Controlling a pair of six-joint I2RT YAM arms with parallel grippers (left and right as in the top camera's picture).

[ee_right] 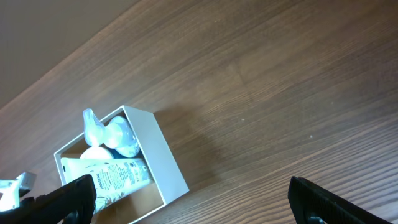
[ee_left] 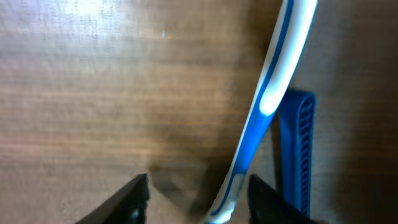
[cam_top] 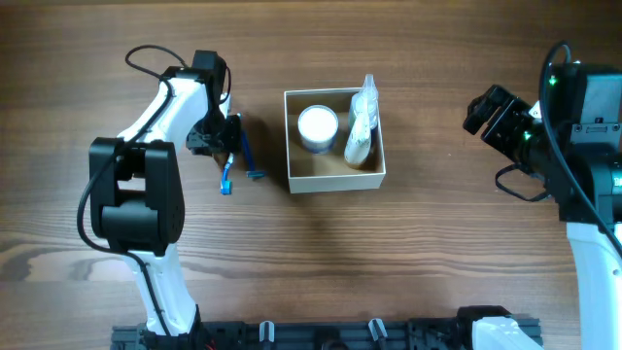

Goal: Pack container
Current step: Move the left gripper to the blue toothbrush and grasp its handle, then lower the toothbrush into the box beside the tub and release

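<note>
The container (cam_top: pixel 335 182), a square white-walled box with a brown inside, sits at the table's middle. It holds a round white-lidded jar (cam_top: pixel 317 127) and a white tube (cam_top: pixel 361 134). It also shows in the right wrist view (ee_right: pixel 165 160) with the tube (ee_right: pixel 106 177) in it. A blue-and-white toothbrush (cam_top: pixel 227 179) and a blue razor (cam_top: pixel 249 156) lie on the table left of the box. My left gripper (cam_top: pixel 224 136) is low over them. In the left wrist view it (ee_left: pixel 199 196) is open, with the toothbrush (ee_left: pixel 267 106) end between its fingers, near the right one. My right gripper (cam_top: pixel 483 109) is open and empty, right of the box.
The blue razor handle (ee_left: pixel 297 149) lies right beside the toothbrush. Bare wooden table (cam_top: pixel 437 253) lies around the box. A black rail (cam_top: pixel 321 335) runs along the front edge.
</note>
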